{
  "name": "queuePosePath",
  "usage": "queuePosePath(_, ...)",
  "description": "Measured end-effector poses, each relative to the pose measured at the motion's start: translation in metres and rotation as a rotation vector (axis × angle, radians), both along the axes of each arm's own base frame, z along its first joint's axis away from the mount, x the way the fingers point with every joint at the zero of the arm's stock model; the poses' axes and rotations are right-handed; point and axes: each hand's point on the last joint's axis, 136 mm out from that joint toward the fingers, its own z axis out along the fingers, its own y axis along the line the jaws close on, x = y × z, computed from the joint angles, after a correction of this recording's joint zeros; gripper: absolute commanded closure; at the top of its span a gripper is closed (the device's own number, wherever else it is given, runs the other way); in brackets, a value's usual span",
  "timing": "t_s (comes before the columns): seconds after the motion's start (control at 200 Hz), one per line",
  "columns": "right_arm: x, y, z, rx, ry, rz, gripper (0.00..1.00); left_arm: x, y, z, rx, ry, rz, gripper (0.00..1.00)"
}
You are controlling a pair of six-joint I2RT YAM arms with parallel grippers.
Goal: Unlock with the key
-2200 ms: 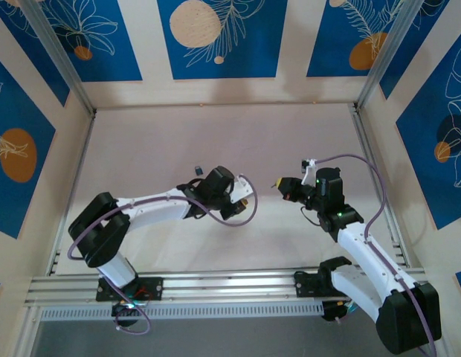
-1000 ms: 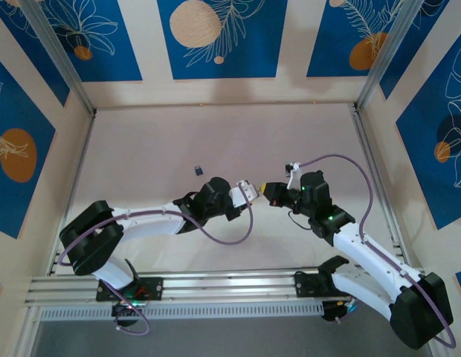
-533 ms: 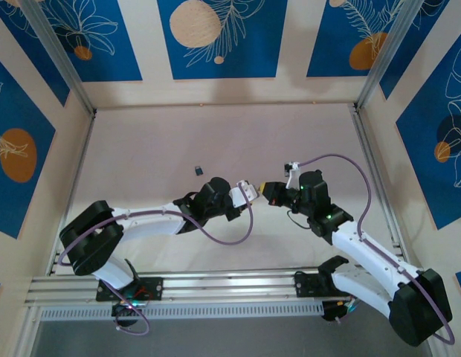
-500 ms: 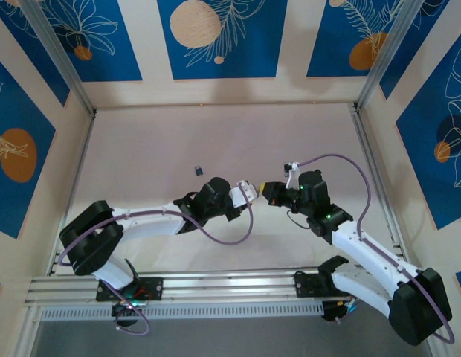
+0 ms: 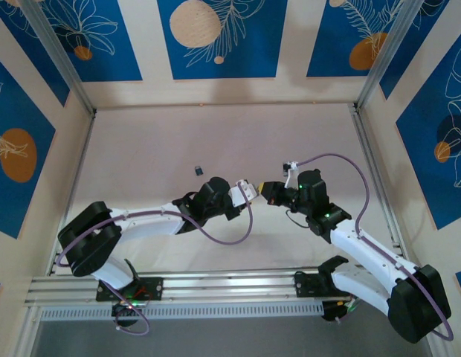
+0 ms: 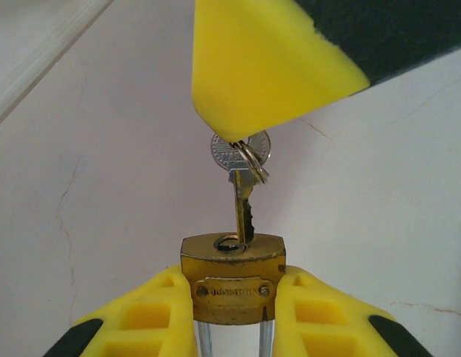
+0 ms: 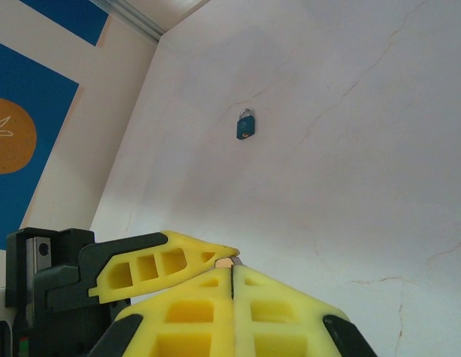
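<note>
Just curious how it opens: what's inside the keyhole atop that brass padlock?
Nothing yet: the tip of the silver key is at the right edge of the keyhole of the brass padlock.

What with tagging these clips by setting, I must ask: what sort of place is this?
Probably a robot test cell: a left arm and right arm bolted to an aluminium rail, a pale table, blue printed panels walling it in.
</note>
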Motion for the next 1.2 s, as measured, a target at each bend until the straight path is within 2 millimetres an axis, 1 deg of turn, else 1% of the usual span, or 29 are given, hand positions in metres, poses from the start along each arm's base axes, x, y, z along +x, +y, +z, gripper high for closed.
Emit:
queuePosePath(0.17, -0.001, 0.001, 0.002, -0.009, -0.02, 0.019, 1.0, -0.002, 0.0, -0.002, 0.005, 0.009, -0.009, 0.83)
queuePosePath(0.36, -0.012, 0.002, 0.016, -0.021, -0.165, 0.1, 1.0, -0.014, 0.001, -0.013, 0.05, 0.07, -0.053, 0.84)
queuePosePath(0.46, -0.017, 0.004, 0.021, -0.025, -0.231, 0.151, 1.0, -0.017, 0.003, -0.016, 0.068, 0.087, -0.06, 0.83)
queuePosePath(0.66, -0.025, 0.003, 0.02, -0.041, -0.294, 0.207, 1.0, -0.021, 0.009, -0.012, 0.084, 0.084, -0.072, 0.84)
queuePosePath(0.765, -0.026, 0.001, 0.02, -0.044, -0.303, 0.206, 1.0, -0.022, 0.009, -0.008, 0.081, 0.081, -0.073, 0.84)
queuePosePath(0.87, -0.023, -0.001, 0.015, -0.054, -0.283, 0.188, 1.0, -0.022, 0.009, -0.008, 0.081, 0.08, -0.072, 0.84)
queuePosePath(0.97, -0.018, -0.003, 0.002, -0.068, -0.221, 0.148, 1.0, -0.022, 0.01, -0.008, 0.081, 0.079, -0.071, 0.84)
queuePosePath(1.081, -0.017, -0.003, -0.011, -0.075, -0.148, 0.112, 1.0, -0.021, 0.01, -0.007, 0.081, 0.075, -0.066, 0.84)
queuePosePath(1.201, -0.018, -0.001, -0.015, -0.066, -0.106, 0.091, 1.0, -0.018, 0.009, -0.004, 0.08, 0.065, -0.057, 0.84)
